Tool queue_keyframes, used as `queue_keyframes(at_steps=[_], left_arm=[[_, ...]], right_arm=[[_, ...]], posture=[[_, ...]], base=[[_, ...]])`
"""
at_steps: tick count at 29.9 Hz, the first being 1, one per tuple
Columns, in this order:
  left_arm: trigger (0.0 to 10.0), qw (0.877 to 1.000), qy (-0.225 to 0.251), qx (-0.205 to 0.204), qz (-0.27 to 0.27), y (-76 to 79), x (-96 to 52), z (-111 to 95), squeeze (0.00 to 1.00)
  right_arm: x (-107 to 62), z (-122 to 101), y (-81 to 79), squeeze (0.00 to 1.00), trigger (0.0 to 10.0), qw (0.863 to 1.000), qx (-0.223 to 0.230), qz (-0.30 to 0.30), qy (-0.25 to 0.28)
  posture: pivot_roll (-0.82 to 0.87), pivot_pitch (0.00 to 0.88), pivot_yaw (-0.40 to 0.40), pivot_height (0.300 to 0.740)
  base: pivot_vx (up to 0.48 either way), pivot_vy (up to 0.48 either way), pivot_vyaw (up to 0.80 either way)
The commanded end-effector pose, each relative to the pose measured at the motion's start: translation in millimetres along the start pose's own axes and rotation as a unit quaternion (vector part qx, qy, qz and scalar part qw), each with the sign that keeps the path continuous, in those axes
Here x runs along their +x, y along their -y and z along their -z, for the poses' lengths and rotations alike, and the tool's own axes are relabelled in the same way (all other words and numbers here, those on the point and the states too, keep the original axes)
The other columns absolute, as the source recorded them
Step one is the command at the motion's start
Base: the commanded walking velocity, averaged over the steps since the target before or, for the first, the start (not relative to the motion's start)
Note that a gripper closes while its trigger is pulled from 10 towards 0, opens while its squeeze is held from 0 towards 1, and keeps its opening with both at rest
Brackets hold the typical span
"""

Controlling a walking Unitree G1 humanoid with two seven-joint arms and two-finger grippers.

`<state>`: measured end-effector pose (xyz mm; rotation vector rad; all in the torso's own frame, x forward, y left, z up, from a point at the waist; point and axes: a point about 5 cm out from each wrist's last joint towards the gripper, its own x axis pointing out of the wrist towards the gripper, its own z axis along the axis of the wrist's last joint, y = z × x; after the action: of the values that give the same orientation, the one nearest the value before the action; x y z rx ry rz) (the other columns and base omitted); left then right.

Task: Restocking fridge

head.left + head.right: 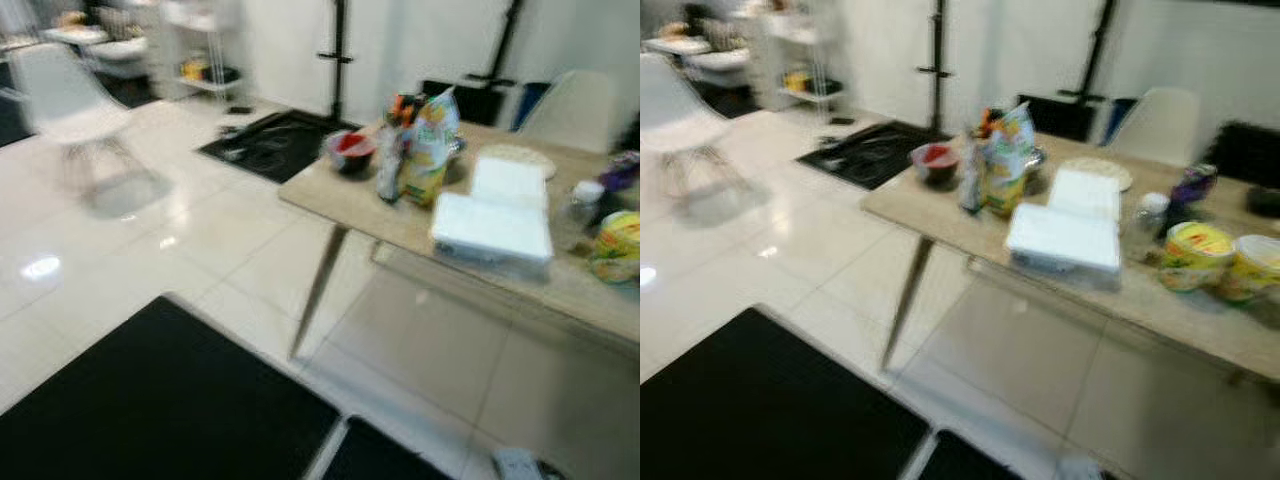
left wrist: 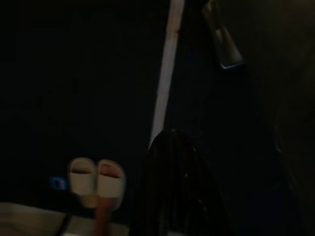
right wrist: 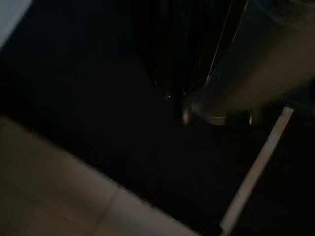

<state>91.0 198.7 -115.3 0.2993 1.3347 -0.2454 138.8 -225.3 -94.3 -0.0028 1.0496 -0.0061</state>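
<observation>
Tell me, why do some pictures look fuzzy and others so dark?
Left and right eye views: smeared with motion blur, so the table, the bag and the white chair have soft edges; a light glares off the floor. Left and right wrist views: very dark, barely any light reaching them, just faint floor shapes.

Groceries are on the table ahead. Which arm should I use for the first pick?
Probably the right: the table with the white boxes and yellow tubs lies ahead to the robot's right. Both arms are moving over dark floor, so the edge is slight.
</observation>
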Motion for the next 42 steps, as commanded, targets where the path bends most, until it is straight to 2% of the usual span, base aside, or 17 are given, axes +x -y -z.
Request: queue_keyframes(at_steps=[1,31,42], left_arm=[[10.0,1.0,0.025,-0.01,0.011,9.5,1.5,-12.8,0.0],[10.0,1.0,0.023,-0.004,0.008,8.0,1.4,-13.4,0.0],[10.0,1.0,0.024,-0.006,0.006,8.0,1.4,-13.5,0.0]], right_arm=[[-1.4,3.7,4.5,0.0,10.0,1.0,-0.003,0.006,-0.008],[-1.8,5.1,4.9,0.0,10.0,1.0,0.0,0.015,-0.007],[-1.8,3.7,3.2,0.0,10.0,1.0,0.015,0.001,0.005]], posture=[[-0.07,0.0,0.001,0.74],[-0.07,0.0,0.008,0.74],[-0.07,0.0,0.003,0.74]], base=[[0.0,0.0,-0.8],[0.0,0.0,-0.79],[0.0,0.0,0.0]])
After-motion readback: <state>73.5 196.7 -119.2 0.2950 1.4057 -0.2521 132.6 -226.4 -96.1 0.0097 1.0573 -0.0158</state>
